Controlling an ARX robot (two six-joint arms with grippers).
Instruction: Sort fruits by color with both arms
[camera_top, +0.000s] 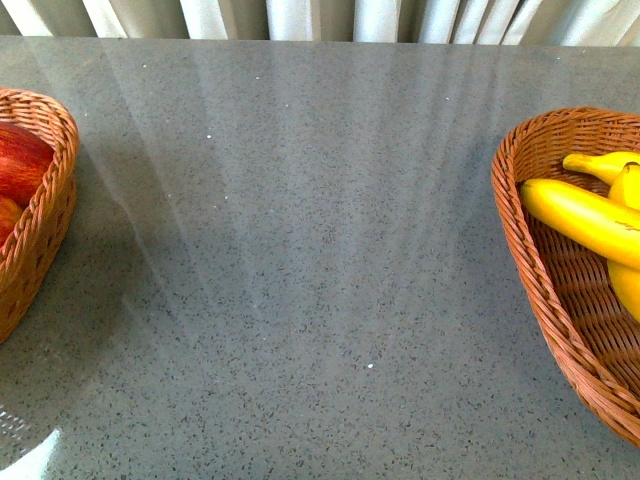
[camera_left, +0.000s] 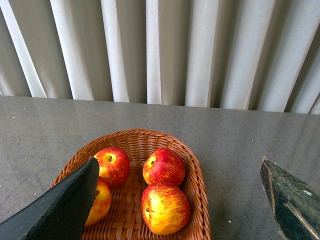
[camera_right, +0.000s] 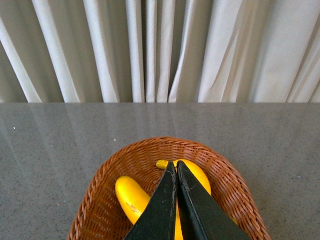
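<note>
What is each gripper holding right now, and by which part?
Nothing. The left gripper is open above the apples; the right gripper is shut with nothing between its fingers, over the bananas.

Grey speckled tabletop (camera_top: 320, 250) – glossy, streaked with pale reflections, white pleated curtains (camera_top: 300, 18) behind it

A grey speckled table (camera_top: 300, 250) with a glossy top runs back to a pale pleated curtain (camera_top: 300, 18). Two woven wicker baskets stand directly on it, well apart: one at its left edge (camera_top: 45, 215) holding red apples (camera_top: 18, 165), the other at its right edge (camera_top: 540, 270) holding yellow bananas (camera_top: 580, 215); the stretch of tabletop between them shows only soft streaks of reflected light
</note>
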